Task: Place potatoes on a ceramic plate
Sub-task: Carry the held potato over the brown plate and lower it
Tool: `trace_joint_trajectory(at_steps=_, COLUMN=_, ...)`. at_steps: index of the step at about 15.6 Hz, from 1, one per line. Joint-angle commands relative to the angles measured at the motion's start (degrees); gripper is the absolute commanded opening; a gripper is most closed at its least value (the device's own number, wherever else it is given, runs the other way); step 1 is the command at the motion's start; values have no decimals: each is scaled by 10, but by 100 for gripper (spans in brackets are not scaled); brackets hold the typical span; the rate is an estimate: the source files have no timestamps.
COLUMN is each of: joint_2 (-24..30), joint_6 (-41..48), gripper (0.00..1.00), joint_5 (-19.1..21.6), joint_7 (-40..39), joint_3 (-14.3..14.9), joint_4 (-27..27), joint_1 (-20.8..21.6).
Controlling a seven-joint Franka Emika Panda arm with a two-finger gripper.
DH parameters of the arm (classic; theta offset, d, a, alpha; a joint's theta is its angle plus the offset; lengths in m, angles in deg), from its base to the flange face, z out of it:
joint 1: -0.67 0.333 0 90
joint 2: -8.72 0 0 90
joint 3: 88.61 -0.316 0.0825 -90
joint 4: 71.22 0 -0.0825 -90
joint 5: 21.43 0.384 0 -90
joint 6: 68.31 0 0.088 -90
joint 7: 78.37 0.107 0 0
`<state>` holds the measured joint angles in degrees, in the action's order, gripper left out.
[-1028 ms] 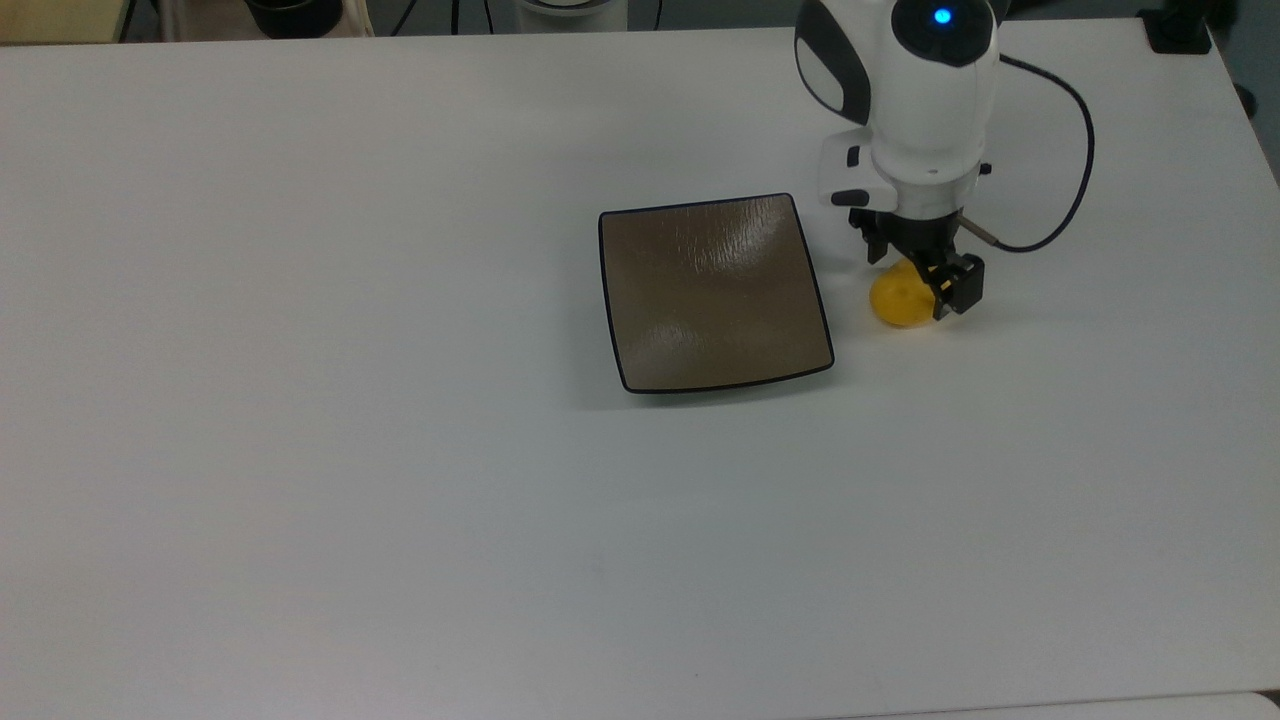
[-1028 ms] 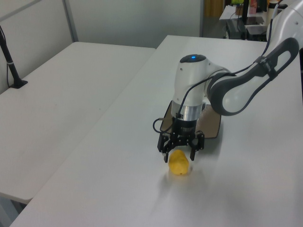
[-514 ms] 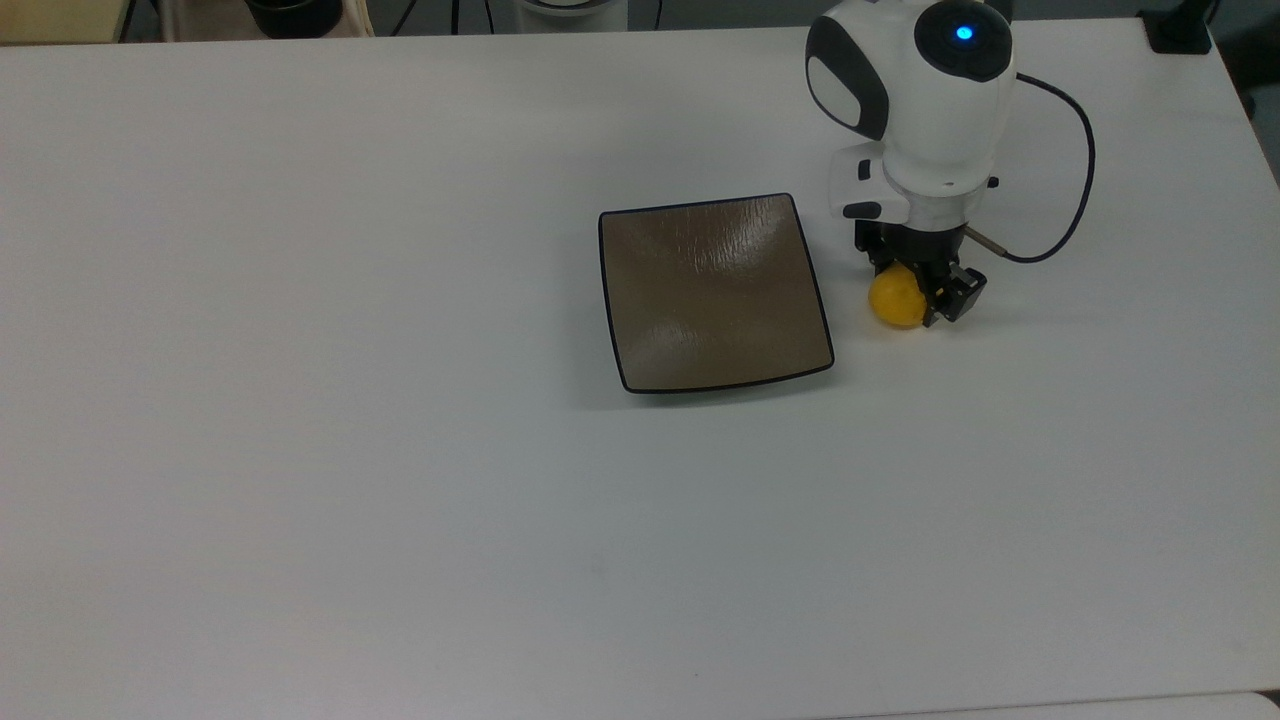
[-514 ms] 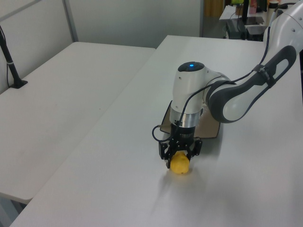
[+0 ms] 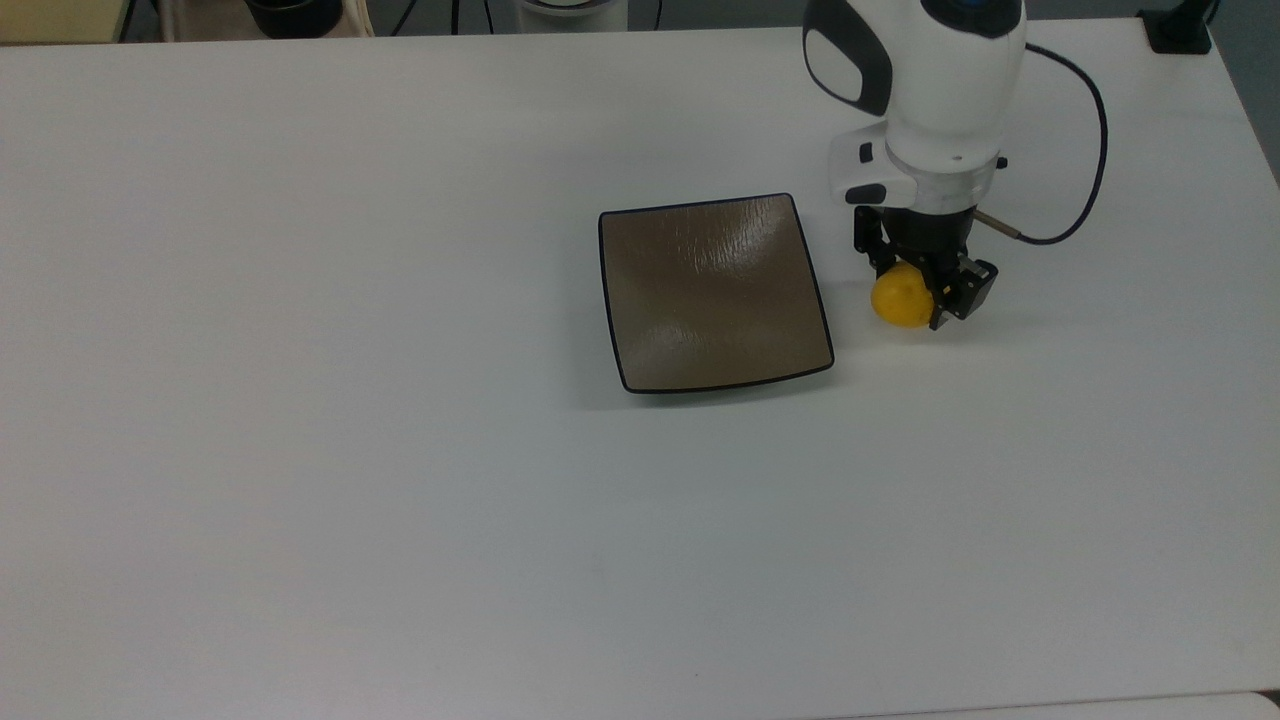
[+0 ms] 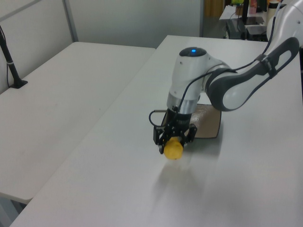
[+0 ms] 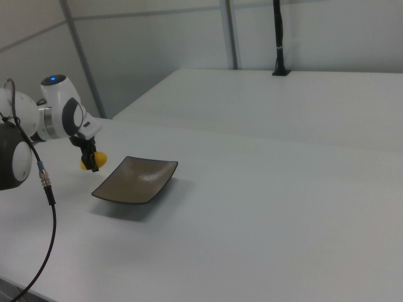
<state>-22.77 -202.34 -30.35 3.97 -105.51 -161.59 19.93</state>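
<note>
The claw is now pinching the potato and has begun to lift it. A second ago the fingers stood spread around the potato as it lay on the worktop; half a second ago they had pressed in on it; now, in the left view, the potato hangs between them with a soft shadow on the worktop below and a little to the left view's right, which suggests it is clear of the surface. In the top view the potato shows under the claw, just off the top view's right of the plate's edge and not touching it. The plate is bare and has not moved. In the right view the claw holds the potato near the plate, on the right view's left.

The pick appears done. What remains is a short carry across to above the plate, then a lowering and release. The potato is lumpy and rounded, so it may roll on the plate's shallow curve if let go high.
</note>
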Motion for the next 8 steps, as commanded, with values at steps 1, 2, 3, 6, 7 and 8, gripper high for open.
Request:
trace_joint_trajectory(at_steps=1, joint_2=35, joint_6=34, gripper=27, joint_5=5, joint_7=-69, joint_3=7, joint_4=-11, joint_1=-14)
trace_joint_trajectory(at_steps=2, joint_2=39, joint_6=39, gripper=27, joint_5=5, joint_7=-79, joint_3=7, joint_4=-11, joint_1=-19)
trace_joint_trajectory(at_steps=3, joint_2=45, joint_6=46, gripper=27, joint_5=5, joint_7=-91, joint_3=7, joint_4=-14, joint_1=-23)
trace_joint_trajectory(at_steps=6, joint_2=47, joint_6=90, gripper=29, joint_5=6, joint_7=-153, joint_3=13, joint_4=-15, joint_1=-34)
trace_joint_trajectory(at_steps=7, joint_2=49, joint_6=98, gripper=30, joint_5=8, joint_7=-167, joint_3=21, joint_4=-14, joint_1=-39)
trace_joint_trajectory(at_steps=8, joint_2=55, joint_6=100, gripper=33, joint_5=13, joint_7=-176, joint_3=26, joint_4=-14, joint_1=-43)
